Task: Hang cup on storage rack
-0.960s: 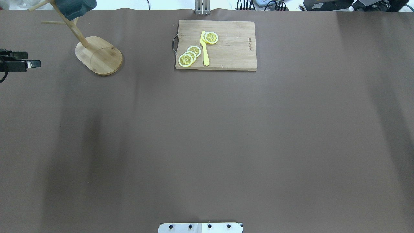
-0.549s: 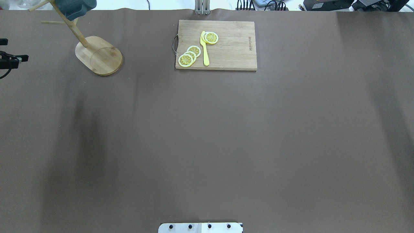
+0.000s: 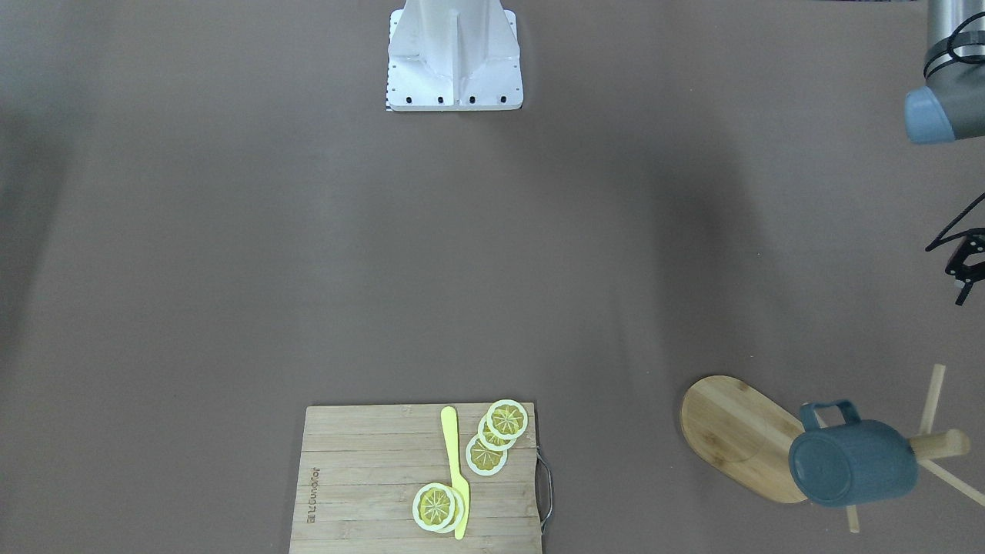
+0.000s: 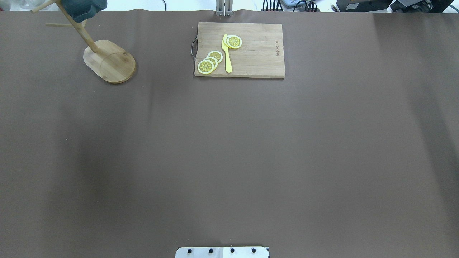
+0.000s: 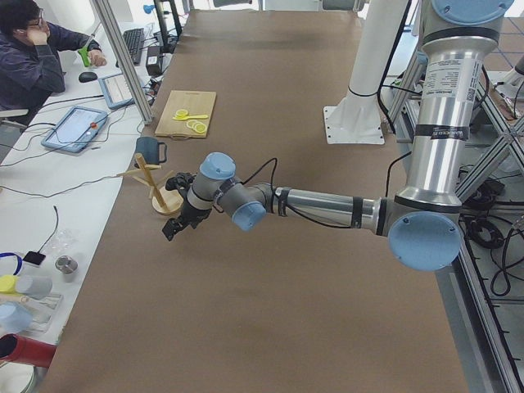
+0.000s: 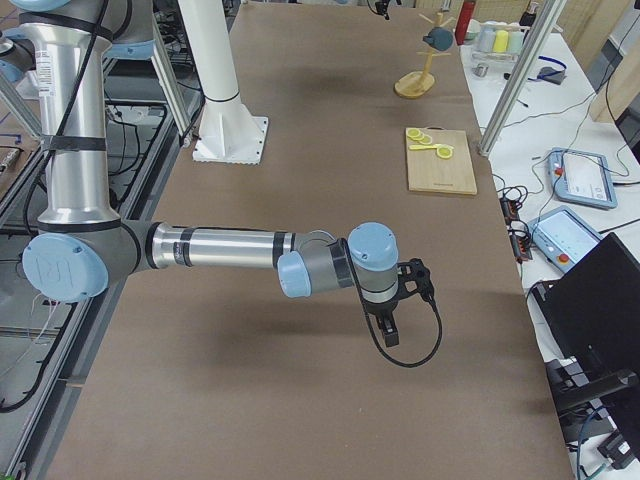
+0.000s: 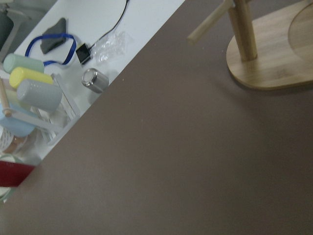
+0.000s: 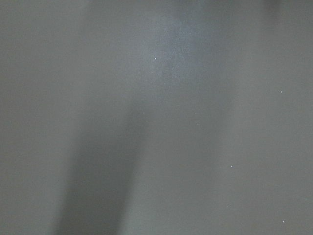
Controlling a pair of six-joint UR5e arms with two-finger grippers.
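The blue-grey cup hangs by its handle on a peg of the wooden storage rack, bottom toward the front-facing camera. It also shows at the top left of the overhead view, above the rack's oval base. My left gripper is apart from the rack, well above the table and empty. Only a black sliver of it shows at the front-facing view's right edge, so I cannot tell its jaws. My right gripper hovers far from the rack. I cannot tell whether it is open or shut.
A rectangular bamboo cutting board with lemon slices and a yellow knife lies at the table's far middle. The robot's white base stands on the near side. A side table with cups borders the rack's end.
My left gripper has drawn back to the left and left the overhead view. The cup has stayed hanging on the rack.
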